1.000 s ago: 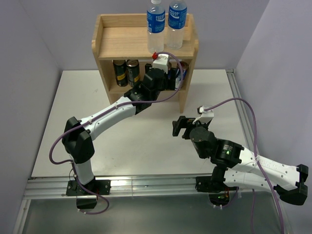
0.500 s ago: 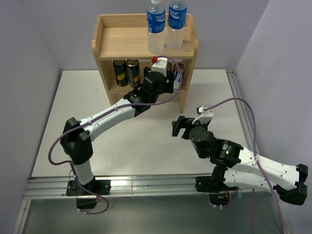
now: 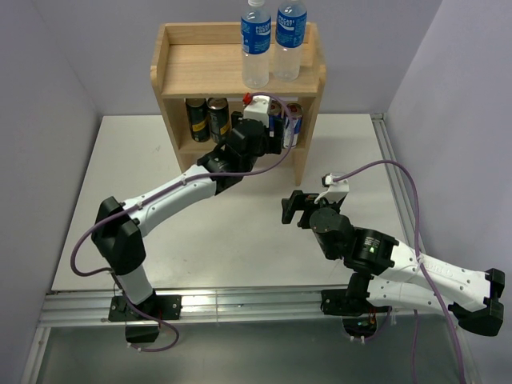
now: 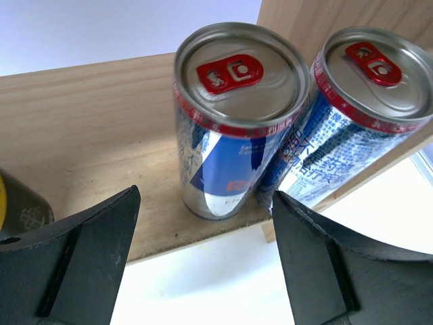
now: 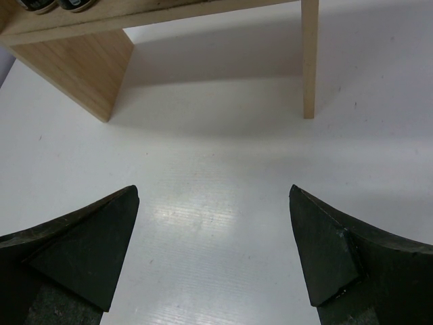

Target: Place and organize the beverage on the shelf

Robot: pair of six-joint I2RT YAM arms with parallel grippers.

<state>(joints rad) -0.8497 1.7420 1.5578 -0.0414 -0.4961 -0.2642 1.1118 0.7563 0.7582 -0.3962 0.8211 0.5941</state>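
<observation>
Two blue-and-silver drink cans stand upright on the lower tier of the shelf (image 3: 204, 64), at its right end. The first can (image 4: 233, 128) fills the centre of the left wrist frame. The second can (image 4: 355, 115) is just beside it in the upper right, next to the side panel. Both carry red pull tabs. The left claw (image 4: 204, 196) is released: its black fingers (image 4: 81, 257) sit in the lower corners of that frame, either side of the first can's base, with a clear gap on the left. The shelf stands at upper centre of the overhead frame, at the far edge of the tabletop (image 3: 128, 160). Two dark cans (image 3: 198, 120) occupy the left end of the lower tier. Two clear water bottles (image 3: 255, 48) stand on the right of the top board. The right claw (image 3: 290, 210) hangs over bare tabletop at centre right, jaws spread wide, grasping nothing.
</observation>
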